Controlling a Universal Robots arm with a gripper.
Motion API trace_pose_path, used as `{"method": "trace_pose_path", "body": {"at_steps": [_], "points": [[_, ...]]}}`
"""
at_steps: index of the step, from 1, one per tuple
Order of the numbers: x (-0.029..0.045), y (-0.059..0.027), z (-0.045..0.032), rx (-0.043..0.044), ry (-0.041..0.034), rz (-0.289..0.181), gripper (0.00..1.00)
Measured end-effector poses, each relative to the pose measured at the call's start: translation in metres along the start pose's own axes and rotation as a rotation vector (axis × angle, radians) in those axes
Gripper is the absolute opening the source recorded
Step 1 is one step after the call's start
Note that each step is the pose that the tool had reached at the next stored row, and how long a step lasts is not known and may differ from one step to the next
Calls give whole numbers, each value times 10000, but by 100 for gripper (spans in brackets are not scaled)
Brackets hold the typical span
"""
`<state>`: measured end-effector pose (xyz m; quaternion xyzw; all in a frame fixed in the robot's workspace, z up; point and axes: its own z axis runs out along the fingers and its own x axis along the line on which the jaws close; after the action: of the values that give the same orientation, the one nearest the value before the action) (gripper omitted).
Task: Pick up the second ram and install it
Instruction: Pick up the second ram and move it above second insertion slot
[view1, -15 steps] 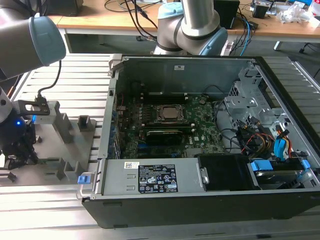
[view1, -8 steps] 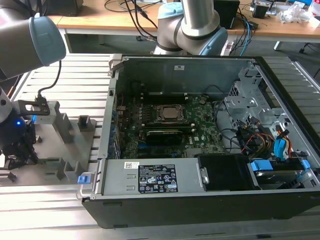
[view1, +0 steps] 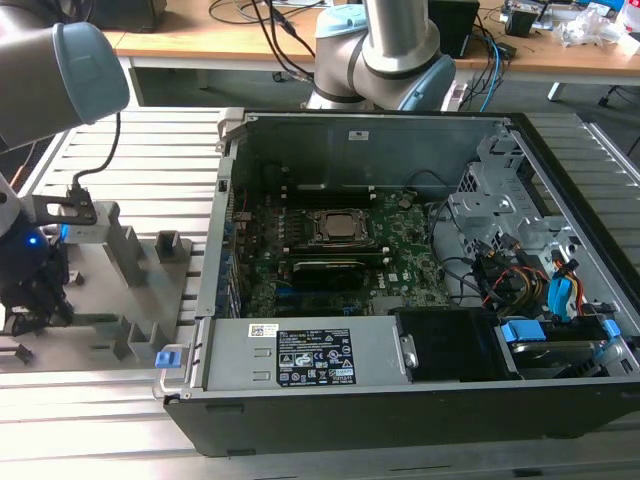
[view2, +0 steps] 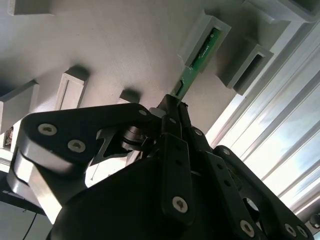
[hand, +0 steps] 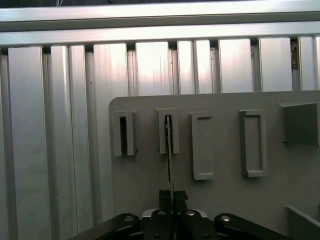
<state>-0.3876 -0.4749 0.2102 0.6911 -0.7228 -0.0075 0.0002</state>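
second ram (hand: 169, 150) on edge, far end in grey holder block (hand: 162, 131), long axis running straight back to tool (hand: 170, 196) clamped on its near end, neighbouring blocks (hand: 202, 145) flanking

Counts logged, exterior view: two arms (view1: 385, 45), one open case (view1: 400, 425), one motherboard (view1: 400, 255), one CPU socket (view1: 340, 227), one power supply (view1: 300, 352) and one slatted worktop (view1: 130, 130). First wrist view: one grey plate (hand: 225, 200) was recorded, with four slotted holders (hand: 202, 145) in a row. Two more blocks at the frame edge were cut off, kind not determined. Ram (hand: 170, 160): one stick. End effector (hand: 171, 196): one.
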Motion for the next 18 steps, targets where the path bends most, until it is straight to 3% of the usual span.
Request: {"method": "trace_pose_path", "body": {"at_steps": [13, 18], "points": [[-2, -5, -144, 0, 0, 0, 14], [-4, -11, -246, 0, 0, 0, 14]]}}
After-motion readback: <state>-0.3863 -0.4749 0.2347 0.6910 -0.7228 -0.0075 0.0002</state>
